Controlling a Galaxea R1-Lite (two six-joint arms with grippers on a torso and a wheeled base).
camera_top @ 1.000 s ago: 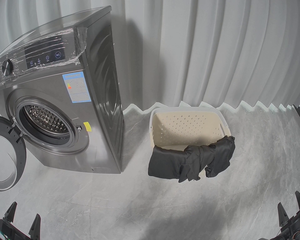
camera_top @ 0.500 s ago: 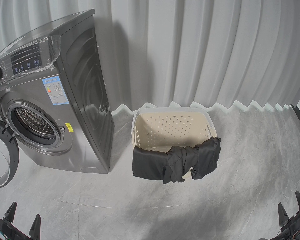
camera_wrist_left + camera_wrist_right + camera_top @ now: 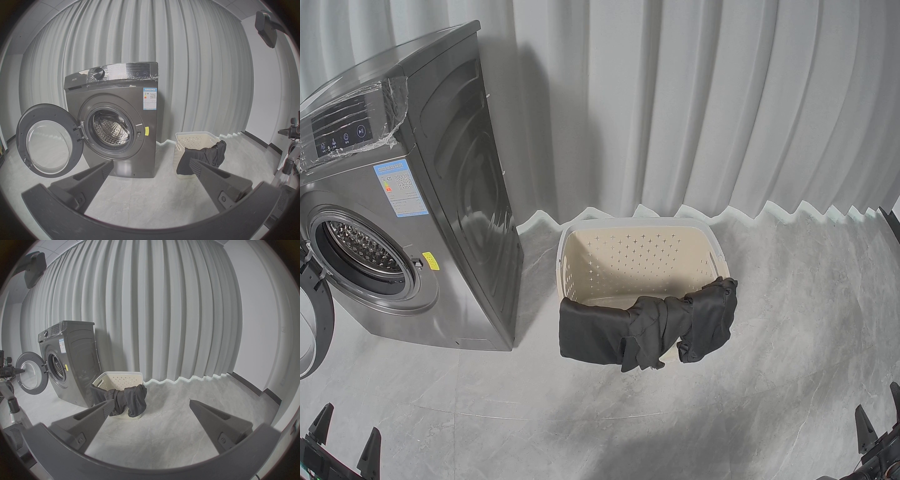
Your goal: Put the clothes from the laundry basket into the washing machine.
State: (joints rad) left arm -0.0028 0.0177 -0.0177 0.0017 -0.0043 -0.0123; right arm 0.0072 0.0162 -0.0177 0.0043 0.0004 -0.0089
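The left gripper [image 3: 150, 162] has its two dark pointed fingers spread wide with nothing between them, and the right gripper [image 3: 151, 402] is likewise agape and empty; both are held high above the grey marble-patterned floor [image 3: 550, 400], well apart from everything the task concerns. Ahead of them, the black crumpled garment [image 3: 650, 322] is draped over the near rim of the cream perforated plastic laundry basket [image 3: 637, 253], part hanging down the outside, with a twisted bunch near its middle. To the basket's left, close by but apart from it, stands the dark grey front-loading washing machine [image 3: 456, 206], its round porthole door [image 3: 47, 140] swung fully open and the steel drum [image 3: 111, 128] exposed. White pleated curtains [image 3: 706, 106] hang behind. I judge this to be the approach stage, with no grasp begun. The next move calls for closing in on the basket, lowering one gripper onto that bunched middle, pinching it firmly, then lifting it clear of the rim before carrying it leftward to the drum
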